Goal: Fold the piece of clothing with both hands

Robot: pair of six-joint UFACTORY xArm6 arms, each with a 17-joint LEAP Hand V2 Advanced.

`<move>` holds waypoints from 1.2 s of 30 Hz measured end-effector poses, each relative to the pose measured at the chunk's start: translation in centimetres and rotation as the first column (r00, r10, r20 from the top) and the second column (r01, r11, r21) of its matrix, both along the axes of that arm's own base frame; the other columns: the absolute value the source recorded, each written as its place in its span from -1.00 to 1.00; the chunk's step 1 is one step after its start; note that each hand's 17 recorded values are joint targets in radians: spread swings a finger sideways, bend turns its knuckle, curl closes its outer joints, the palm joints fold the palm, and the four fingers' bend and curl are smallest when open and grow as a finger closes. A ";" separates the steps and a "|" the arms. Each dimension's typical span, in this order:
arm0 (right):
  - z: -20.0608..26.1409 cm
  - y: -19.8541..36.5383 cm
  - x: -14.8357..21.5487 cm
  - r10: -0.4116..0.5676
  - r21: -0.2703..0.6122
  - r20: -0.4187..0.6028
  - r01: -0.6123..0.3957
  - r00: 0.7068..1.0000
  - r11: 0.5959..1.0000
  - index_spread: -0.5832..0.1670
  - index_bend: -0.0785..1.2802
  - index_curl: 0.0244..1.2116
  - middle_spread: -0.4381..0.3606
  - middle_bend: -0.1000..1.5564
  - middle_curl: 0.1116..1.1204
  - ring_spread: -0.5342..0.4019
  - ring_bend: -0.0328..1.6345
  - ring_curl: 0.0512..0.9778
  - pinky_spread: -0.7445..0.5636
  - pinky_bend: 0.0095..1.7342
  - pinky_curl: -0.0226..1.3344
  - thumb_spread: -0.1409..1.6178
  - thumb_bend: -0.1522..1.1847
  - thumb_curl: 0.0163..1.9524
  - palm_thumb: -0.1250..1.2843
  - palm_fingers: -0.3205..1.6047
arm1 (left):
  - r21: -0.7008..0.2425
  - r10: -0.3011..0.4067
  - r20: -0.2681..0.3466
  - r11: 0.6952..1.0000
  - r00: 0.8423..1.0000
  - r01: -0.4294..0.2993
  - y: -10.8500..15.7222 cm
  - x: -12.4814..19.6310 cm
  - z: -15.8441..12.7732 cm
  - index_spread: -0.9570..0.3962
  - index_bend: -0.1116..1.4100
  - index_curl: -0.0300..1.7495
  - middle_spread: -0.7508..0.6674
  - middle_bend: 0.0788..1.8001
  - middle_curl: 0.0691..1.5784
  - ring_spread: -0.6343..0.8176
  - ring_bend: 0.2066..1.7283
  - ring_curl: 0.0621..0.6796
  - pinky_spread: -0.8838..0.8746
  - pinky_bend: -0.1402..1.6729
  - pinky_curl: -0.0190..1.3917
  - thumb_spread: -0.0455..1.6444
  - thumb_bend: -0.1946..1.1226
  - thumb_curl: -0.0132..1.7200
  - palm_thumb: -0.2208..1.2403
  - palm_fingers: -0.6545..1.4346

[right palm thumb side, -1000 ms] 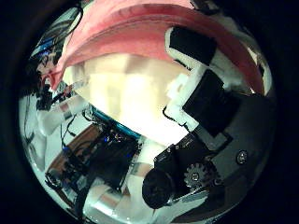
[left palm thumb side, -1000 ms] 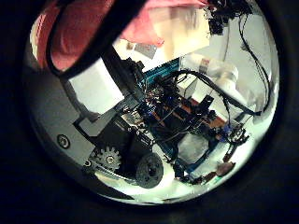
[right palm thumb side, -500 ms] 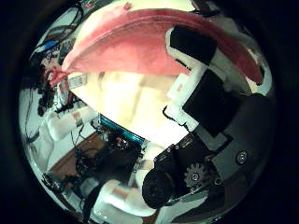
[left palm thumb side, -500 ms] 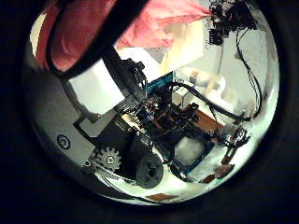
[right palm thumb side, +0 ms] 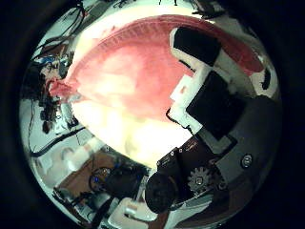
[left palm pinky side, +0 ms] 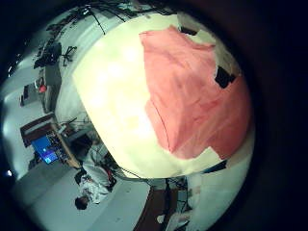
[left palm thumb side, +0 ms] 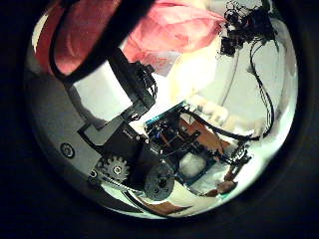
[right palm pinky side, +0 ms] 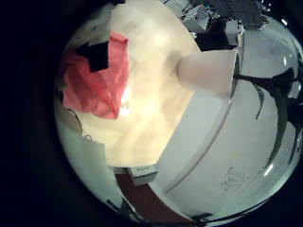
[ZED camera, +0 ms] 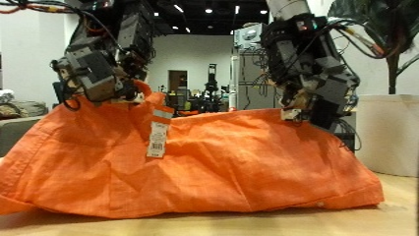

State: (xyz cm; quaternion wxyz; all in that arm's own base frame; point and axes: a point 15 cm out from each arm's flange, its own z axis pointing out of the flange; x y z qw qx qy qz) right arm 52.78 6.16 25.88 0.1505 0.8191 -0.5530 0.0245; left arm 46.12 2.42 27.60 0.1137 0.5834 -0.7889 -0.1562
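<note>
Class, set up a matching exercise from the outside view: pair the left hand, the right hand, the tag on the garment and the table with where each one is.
Things:
1. left hand
2. right hand
3. white tag
4. table

Places:
A. under the orange garment's lower edge
B. gripping the top edge beside the white cylinder
C. hanging down the garment's front
D. gripping the raised top edge above the tag

Pairs: 1-D, 2-B, 3-C, 4-A

No text, number or brand can be read anywhere; the white tag [ZED camera: 158, 135] hanging on the orange garment [ZED camera: 222, 167] carries print too small to read.
</note>
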 end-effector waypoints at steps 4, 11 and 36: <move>-3.5 0.7 1.8 -0.026 -0.010 -0.013 0.026 1.000 1.000 -0.05 0.80 0.20 -0.20 0.71 0.10 -0.28 0.68 0.26 -0.27 0.39 0.22 0.55 -0.79 -0.43 0.65 0.55 | 0.006 0.026 0.035 1.000 0.999 -0.027 -0.4 3.8 -3.2 -0.66 -0.51 0.27 -0.66 0.04 -0.13 -0.92 -0.24 0.49 -0.56 -0.64 -0.66 0.49 -0.73 -0.64 0.17 0.57; -7.6 1.1 3.2 -0.072 -0.015 0.003 0.072 0.997 0.997 -0.05 0.80 0.20 -0.20 0.71 0.09 -0.28 0.68 0.26 -0.27 0.38 0.23 0.56 -0.80 -0.45 0.57 0.55 | 0.013 0.084 0.128 0.996 0.988 -0.087 0.2 8.0 -7.1 -0.65 -0.52 0.29 -0.65 0.05 -0.11 -0.91 -0.24 0.53 -0.52 -0.63 -0.66 0.50 -0.73 -0.64 0.17 0.54; 7.2 -2.0 8.1 -0.271 0.185 0.398 0.212 0.877 0.959 -0.42 -0.24 -0.15 -0.34 0.12 -0.22 -0.32 0.33 -0.10 -0.18 0.01 -0.07 0.92 -0.79 -0.80 -0.12 -0.50 | -0.146 0.273 0.453 0.962 0.849 -0.232 3.4 10.6 3.4 0.54 -0.70 -0.37 0.65 -0.91 -0.64 0.53 -0.68 -0.07 0.59 -0.35 -0.56 0.43 -0.74 -0.71 -0.36 -0.51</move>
